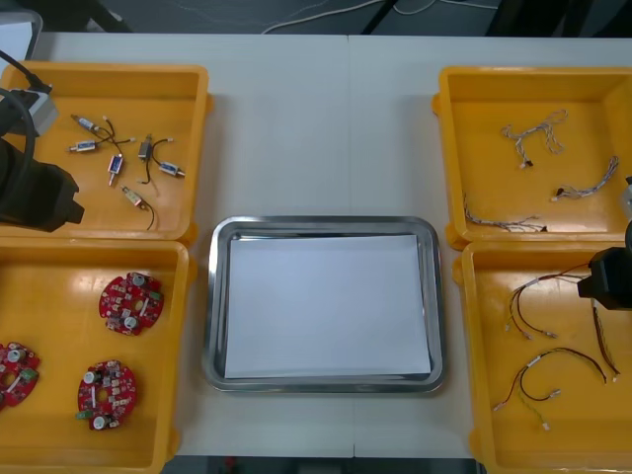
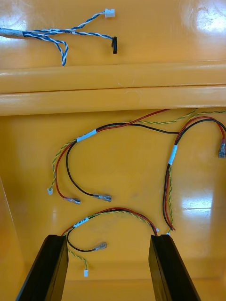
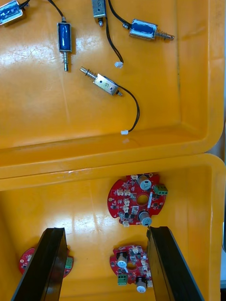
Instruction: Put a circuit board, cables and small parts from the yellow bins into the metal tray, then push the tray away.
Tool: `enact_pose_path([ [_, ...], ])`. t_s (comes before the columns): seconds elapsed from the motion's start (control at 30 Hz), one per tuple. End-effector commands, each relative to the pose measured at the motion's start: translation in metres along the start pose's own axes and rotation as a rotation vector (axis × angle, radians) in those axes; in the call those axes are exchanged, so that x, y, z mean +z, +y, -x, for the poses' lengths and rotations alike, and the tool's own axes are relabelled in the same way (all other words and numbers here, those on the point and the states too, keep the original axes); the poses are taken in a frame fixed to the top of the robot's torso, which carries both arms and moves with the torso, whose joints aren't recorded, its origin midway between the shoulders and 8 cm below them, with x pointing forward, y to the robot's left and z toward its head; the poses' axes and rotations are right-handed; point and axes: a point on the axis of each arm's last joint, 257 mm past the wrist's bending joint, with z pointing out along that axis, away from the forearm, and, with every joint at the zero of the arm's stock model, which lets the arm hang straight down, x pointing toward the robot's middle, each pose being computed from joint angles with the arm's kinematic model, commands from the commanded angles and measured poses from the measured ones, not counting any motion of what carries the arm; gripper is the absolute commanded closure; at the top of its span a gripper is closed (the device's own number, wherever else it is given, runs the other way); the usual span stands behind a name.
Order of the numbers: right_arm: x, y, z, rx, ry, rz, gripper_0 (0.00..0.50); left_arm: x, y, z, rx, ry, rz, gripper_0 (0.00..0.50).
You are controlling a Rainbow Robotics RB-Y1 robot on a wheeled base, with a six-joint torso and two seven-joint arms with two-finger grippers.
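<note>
Shiny metal tray with a white inside point(image 1: 215, 306): sits mid light worktop point(image 1: 296, 128) between the bins, white floor bare, so loading looks not yet begun. Round red circuit boards point(image 1: 130, 302) lie in the near-left yellow bin point(image 1: 59, 296); small metal parts point(image 1: 118, 163) in the bin beyond. Left tool point(image 3: 106, 230) hangs by the near edge of the small metal parts' bin, fingers apart, probably lining up a pick. Right tool point(image 2: 108, 237), fingers apart too, hovers over the red-and-yellow cables point(image 2: 86, 136); twisted blue-and-white cables point(image 2: 47, 33) lie in the next bin.
</note>
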Motion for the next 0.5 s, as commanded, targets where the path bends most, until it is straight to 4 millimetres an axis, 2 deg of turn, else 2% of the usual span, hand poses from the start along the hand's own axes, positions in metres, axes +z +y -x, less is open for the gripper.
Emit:
enact_pose_path([
  [0.03,-0.0073,-0.0012,0.0051,-0.032,-0.038,-0.001,0.000,-0.0119,0.0196,0.0010,0.043,-0.019,0.057,0.000],
  [0.5,-0.0073,-0.0012,0.0051,-0.032,-0.038,-0.001,0.000,-0.0119,0.0196,0.0010,0.043,-0.019,0.057,0.000],
])
